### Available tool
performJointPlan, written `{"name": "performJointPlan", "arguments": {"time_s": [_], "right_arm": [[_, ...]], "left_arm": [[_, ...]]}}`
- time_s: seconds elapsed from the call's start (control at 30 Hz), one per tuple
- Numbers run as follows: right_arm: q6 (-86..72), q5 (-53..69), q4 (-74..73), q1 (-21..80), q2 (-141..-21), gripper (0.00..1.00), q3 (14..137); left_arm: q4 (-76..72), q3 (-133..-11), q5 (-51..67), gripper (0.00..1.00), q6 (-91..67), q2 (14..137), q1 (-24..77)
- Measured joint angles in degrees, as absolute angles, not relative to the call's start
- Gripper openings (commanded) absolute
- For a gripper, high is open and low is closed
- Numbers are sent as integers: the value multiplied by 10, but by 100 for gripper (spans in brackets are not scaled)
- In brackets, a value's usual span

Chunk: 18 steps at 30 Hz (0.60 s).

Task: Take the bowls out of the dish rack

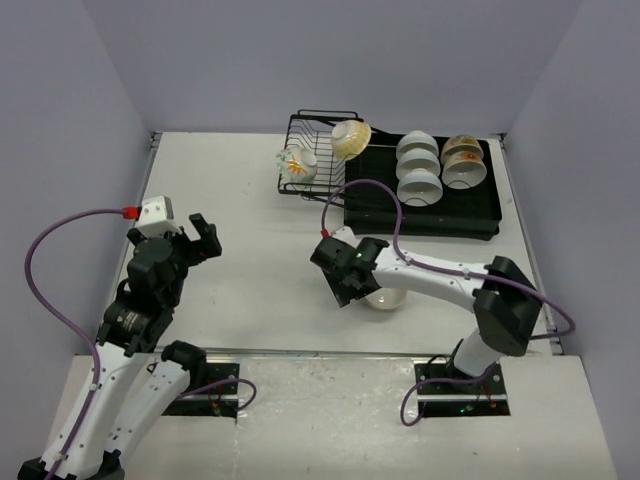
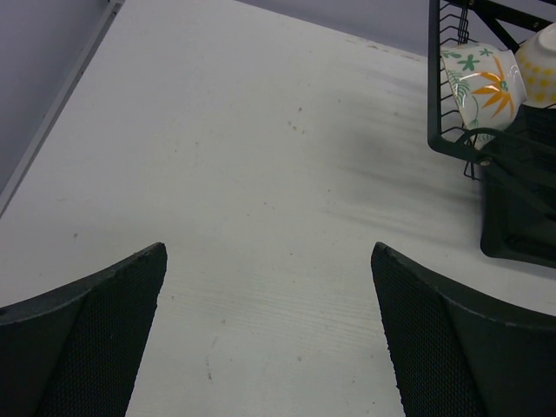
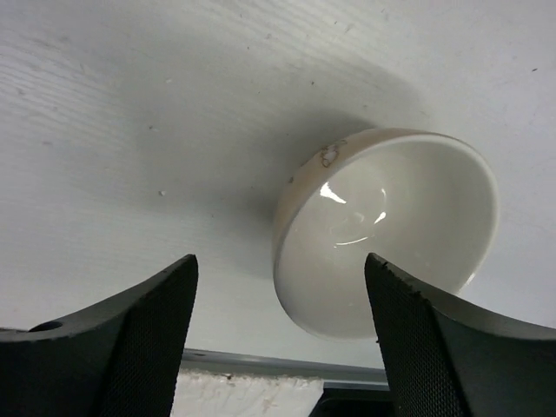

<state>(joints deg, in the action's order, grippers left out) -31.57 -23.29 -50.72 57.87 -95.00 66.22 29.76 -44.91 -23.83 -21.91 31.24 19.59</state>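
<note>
The black wire dish rack (image 1: 312,128) stands at the back, joined to a flat black drainer tray (image 1: 372,212). In the rack a flower-patterned bowl (image 1: 297,165) and a cream-yellow bowl (image 1: 350,138) lie tilted. Several white bowls (image 1: 418,166) and tan-banded bowls (image 1: 464,160) sit on the tray. One cream-white bowl (image 3: 391,239) stands upright on the table near its front edge. My right gripper (image 3: 278,347) is open just above it, the bowl near the right finger and untouched. My left gripper (image 2: 269,339) is open and empty over bare table at the left.
The flower bowl (image 2: 478,87) and the cream-yellow bowl (image 2: 540,65) show at the top right of the left wrist view, inside the rack (image 2: 432,104). Purple walls enclose the table. The table's front edge (image 3: 261,363) runs close under the right gripper.
</note>
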Motion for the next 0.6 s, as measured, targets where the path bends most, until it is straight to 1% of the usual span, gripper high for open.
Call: {"name": "performJointPlan", "arguments": {"time_s": [0.03,0.13,0.2,0.23,0.27,0.3,0.4,0.47,0.5,0.6], "right_arm": [[-313,-233,-509,579,-930,82,663],[-303,-238,-517,575,-847,85,682],[-293,-243,-510,560,-784,93,706],[-287,-237,-494,534,-747,95,714],[-282,-227,-474,496,-714,95,717],[-279,-210,-443,432,-677,95,715],[-323,-130,-294,163,-593,95,662],[-389,-83,-212,38,-558,95,606],[-425,-65,-174,-3,-549,96,577],[-519,-33,-78,-32,-559,98,527]], "left_arm": [[298,-449,-238,100,-219,312,196],[298,-449,-238,100,-219,312,196],[298,-449,-238,100,-219,312,196],[297,-449,-238,100,-219,312,196],[298,-449,-238,100,-219,311,196],[298,-449,-238,100,-219,310,196],[298,-449,-238,100,-219,305,196],[298,-449,-238,100,-219,303,196],[298,-449,-238,100,-219,303,196],[298,-449,-237,100,-219,303,196]]}}
